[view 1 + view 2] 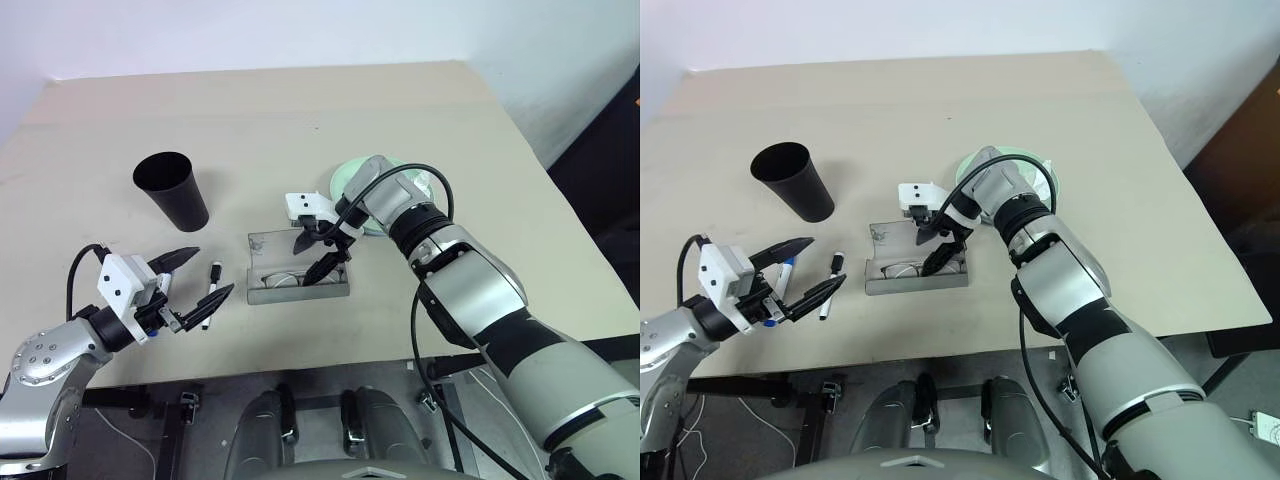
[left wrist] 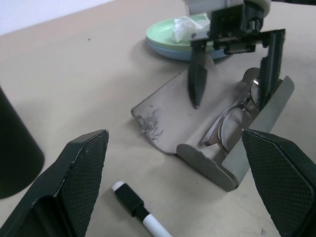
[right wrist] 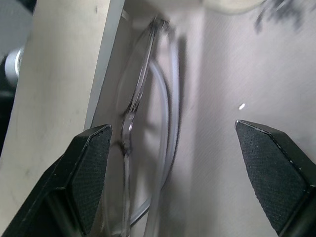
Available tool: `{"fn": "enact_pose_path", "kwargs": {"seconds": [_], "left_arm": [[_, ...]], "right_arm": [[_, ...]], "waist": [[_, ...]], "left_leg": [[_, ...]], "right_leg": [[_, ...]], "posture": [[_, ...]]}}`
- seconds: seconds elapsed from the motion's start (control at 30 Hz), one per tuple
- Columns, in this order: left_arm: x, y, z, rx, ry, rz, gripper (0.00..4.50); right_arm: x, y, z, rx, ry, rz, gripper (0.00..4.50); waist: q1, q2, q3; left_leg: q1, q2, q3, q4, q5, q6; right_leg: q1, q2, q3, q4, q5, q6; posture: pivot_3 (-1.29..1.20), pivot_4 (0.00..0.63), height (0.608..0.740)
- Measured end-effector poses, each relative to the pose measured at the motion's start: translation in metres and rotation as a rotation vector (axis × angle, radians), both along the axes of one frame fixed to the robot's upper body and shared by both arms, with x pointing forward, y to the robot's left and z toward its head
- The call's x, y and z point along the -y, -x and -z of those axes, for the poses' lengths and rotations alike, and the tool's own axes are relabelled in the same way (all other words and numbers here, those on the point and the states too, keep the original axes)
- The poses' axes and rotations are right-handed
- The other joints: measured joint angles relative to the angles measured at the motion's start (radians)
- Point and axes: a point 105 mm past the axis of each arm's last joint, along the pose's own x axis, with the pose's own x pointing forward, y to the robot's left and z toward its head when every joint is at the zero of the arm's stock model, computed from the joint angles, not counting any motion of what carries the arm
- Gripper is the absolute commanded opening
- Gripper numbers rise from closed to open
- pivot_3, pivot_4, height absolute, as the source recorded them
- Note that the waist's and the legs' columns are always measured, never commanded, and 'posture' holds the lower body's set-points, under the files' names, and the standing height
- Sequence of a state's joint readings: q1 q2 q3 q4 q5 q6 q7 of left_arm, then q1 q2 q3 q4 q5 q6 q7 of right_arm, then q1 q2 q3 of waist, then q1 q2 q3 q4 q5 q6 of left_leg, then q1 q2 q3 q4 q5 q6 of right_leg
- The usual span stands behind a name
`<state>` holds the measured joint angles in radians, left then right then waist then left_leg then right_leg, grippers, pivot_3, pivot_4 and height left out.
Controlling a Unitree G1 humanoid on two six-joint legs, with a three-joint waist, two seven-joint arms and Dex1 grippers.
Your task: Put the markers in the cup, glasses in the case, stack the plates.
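The beige counter (image 1: 300, 110) carries everything. On it, toward the far right, the plates (image 2: 170, 42) are already stacked, mint green on light blue; in the head views the right forearm covers most of them, and a crumpled white tissue (image 2: 186, 27) lies on the top one. The black cup (image 1: 172, 188) stands upright at the left, well apart from the rest, and the left wrist view cuts it off at the edge.

The grey case (image 2: 197, 131) lies open near the middle of the counter. The glasses (image 3: 145, 123) lie inside it, along the hinge side; their far end is hidden behind the right claw's finger in the left wrist view. The right arm reaches in from the right with its wrist bent down and leftward, and the right claw (image 1: 322, 252) hangs over the case with its fingers spread wide, holding nothing, one finger over the lid and one beside the glasses.

The left claw (image 1: 195, 280) is level just above the counter's near edge, wide open and empty. The black-capped marker (image 1: 212, 285) lies between its fingers on the counter. A blue-capped marker (image 1: 783, 272) seems to lie under the claw, mostly hidden.
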<state>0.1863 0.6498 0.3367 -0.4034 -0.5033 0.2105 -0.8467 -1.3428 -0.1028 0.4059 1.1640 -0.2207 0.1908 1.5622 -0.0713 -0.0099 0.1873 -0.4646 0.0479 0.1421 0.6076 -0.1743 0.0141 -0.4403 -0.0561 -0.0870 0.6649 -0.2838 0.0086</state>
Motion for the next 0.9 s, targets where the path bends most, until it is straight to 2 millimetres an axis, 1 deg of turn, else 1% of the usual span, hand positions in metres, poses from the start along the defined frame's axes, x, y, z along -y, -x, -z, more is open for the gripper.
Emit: {"fn": "enact_pose_path", "kwargs": {"seconds": [0.2,0.3,0.37,0.43,0.5,0.6,0.63,0.67,0.8,0.9], "left_arm": [[0.000,-0.002,0.000,-0.003,-0.007,0.011,4.50],[-0.001,-0.002,0.000,-0.007,-0.010,0.015,4.50],[-0.002,-0.002,0.001,-0.010,-0.010,0.017,4.50],[-0.003,-0.003,0.001,-0.012,-0.008,0.015,4.50],[-0.003,-0.003,0.002,-0.015,-0.008,0.017,4.50],[-0.004,-0.003,0.003,-0.018,-0.009,0.019,4.50],[-0.004,-0.003,0.003,-0.017,-0.012,0.020,4.50],[-0.004,-0.003,0.003,-0.015,-0.014,0.021,4.50],[-0.005,-0.004,0.003,-0.008,-0.018,0.022,4.50],[-0.005,-0.004,0.003,-0.007,-0.019,0.023,4.50]], "right_arm": [[0.003,-0.003,-0.014,-0.020,-0.081,0.031,4.21],[0.005,-0.004,-0.021,-0.026,-0.112,0.038,3.64],[0.003,-0.004,-0.029,-0.080,-0.151,0.072,3.01],[0.003,-0.004,-0.038,-0.102,-0.181,0.093,2.29],[0.003,-0.006,-0.047,-0.105,-0.210,0.113,1.68],[0.000,-0.014,-0.057,-0.086,-0.292,0.184,0.67],[-0.001,-0.020,-0.057,-0.072,-0.312,0.229,0.30],[-0.001,-0.023,-0.057,-0.063,-0.322,0.261,0.05],[-0.004,-0.036,-0.049,-0.016,-0.349,0.387,0.05],[-0.006,-0.046,-0.039,0.051,-0.342,0.461,0.05]], "waist": [[0.000,0.000,0.000],[0.000,0.000,0.000],[-0.001,0.000,0.000],[-0.001,0.000,0.000],[0.000,0.000,0.000],[-0.001,0.000,0.000],[-0.001,0.000,0.000],[-0.001,0.000,0.000],[-0.001,0.000,0.000],[-0.001,0.000,0.000]], "left_leg": [[0.000,0.000,0.000,0.000,0.000,0.000],[0.000,0.000,0.000,0.001,0.000,0.000],[0.000,0.000,0.000,0.001,0.000,0.000],[0.000,0.000,0.000,0.000,0.000,0.000],[0.000,0.000,0.000,0.001,0.000,0.000],[0.000,0.000,0.000,0.001,0.000,0.000],[0.000,0.000,0.000,0.001,0.000,0.000],[0.000,0.000,0.000,0.000,0.000,0.000],[-0.001,0.000,0.000,0.000,0.000,0.000],[-0.001,0.000,0.000,0.001,0.000,0.000]], "right_leg": [[0.000,0.000,0.000,0.000,0.000,0.000],[0.000,0.000,0.000,0.000,0.000,0.000],[0.001,0.000,0.000,0.000,0.000,0.000],[0.000,0.000,0.000,0.000,0.000,0.000],[0.000,0.000,0.000,0.000,0.000,0.000],[0.000,0.000,0.000,0.000,0.000,0.000],[0.000,0.000,0.000,0.000,0.000,0.000],[0.000,0.000,0.000,0.000,0.000,0.000],[0.000,0.000,0.000,0.000,0.000,0.000],[0.000,0.000,0.000,0.000,0.000,0.000]], "posture": [[0.00,0.150,0.715],[0.00,0.150,0.715],[0.00,0.150,0.715],[0.00,0.150,0.715],[0.00,0.150,0.715],[0.00,0.150,0.715],[0.00,0.150,0.715],[0.00,0.150,0.715],[0.00,0.150,0.715],[0.00,0.150,0.715]]}}
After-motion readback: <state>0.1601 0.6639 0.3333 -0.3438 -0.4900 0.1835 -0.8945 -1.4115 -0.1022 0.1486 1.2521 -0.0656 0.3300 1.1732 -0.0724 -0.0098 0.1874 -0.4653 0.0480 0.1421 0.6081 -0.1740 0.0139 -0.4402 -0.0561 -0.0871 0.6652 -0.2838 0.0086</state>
